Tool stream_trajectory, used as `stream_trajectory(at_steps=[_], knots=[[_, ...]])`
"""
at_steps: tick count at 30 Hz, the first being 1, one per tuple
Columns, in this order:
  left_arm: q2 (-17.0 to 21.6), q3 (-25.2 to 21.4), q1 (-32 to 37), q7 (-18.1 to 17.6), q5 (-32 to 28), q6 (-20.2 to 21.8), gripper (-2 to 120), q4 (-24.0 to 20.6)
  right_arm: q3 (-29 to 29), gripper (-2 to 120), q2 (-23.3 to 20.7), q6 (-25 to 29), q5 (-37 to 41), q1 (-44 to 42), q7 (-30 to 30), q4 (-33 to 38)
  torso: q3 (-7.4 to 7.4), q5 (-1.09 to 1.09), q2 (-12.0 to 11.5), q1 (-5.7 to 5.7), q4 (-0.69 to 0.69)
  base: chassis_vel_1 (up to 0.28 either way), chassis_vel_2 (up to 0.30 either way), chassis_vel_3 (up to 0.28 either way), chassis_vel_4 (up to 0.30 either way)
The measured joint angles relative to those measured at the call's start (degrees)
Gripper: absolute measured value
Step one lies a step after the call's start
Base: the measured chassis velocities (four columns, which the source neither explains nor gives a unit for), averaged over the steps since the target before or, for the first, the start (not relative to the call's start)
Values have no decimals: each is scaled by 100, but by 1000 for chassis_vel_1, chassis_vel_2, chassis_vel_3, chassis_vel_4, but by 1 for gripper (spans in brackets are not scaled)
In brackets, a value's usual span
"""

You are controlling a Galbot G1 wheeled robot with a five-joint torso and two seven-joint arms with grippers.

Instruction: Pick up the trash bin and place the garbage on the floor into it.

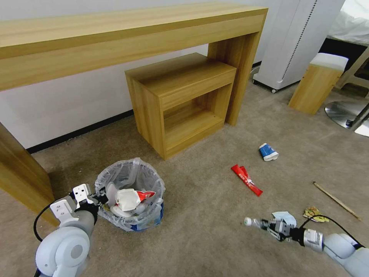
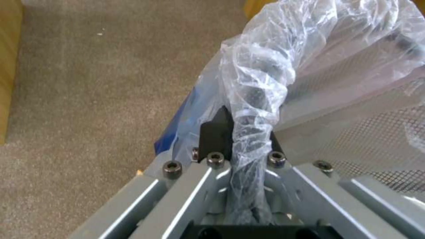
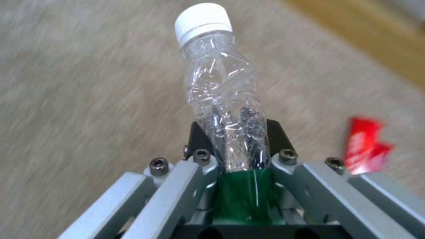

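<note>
Crinkly white plastic lines the small round trash bin point(image 1: 130, 196), partly filled, its rim pinched by my left gripper point(image 1: 100, 197). My right gripper point(image 1: 269, 226), right of the bin, clamps a crushed clear bottle point(image 1: 256, 223). Beyond, a red wrapper point(image 1: 246, 179), blue-white cup point(image 1: 268, 151) and wooden stick point(image 1: 336, 200) remain on beige carpet point(image 1: 203, 231).
</note>
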Motion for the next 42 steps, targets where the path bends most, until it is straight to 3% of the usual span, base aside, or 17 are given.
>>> stream_trajectory(at_steps=[9, 18, 25, 34, 42], knots=[[14, 28, 18, 4, 46, 6, 0, 5, 1259, 10, -125, -149, 723, -712, 229, 1488, 0, -1, 0, 0, 0, 0, 0, 0, 0], [-10, 90, 23, 19, 102, 20, 0, -20, 1682, 10, -248, -356, 1209, -959, 209, 2711, 0, 0, 0, 0, 0, 0, 0, 0, 0], [-32, 124, 33, 36, 148, 29, 0, -41, 1602, 10, -279, -509, 1520, -868, 231, 3499, 0, 0, 0, 0, 0, 0, 0, 0, 0], [-59, 178, 37, 56, 209, 32, 0, -46, 1270, 10, -213, -598, 1853, -599, 424, 4016, 0, 1, 0, 1, 0, 0, 0, 0, 0], [-60, 282, 3, 80, 284, 48, 0, 6, 317, 9, -175, -965, 2257, 220, 932, 4662, 0, -2, 0, 0, -1, 0, 0, 0, 0]])
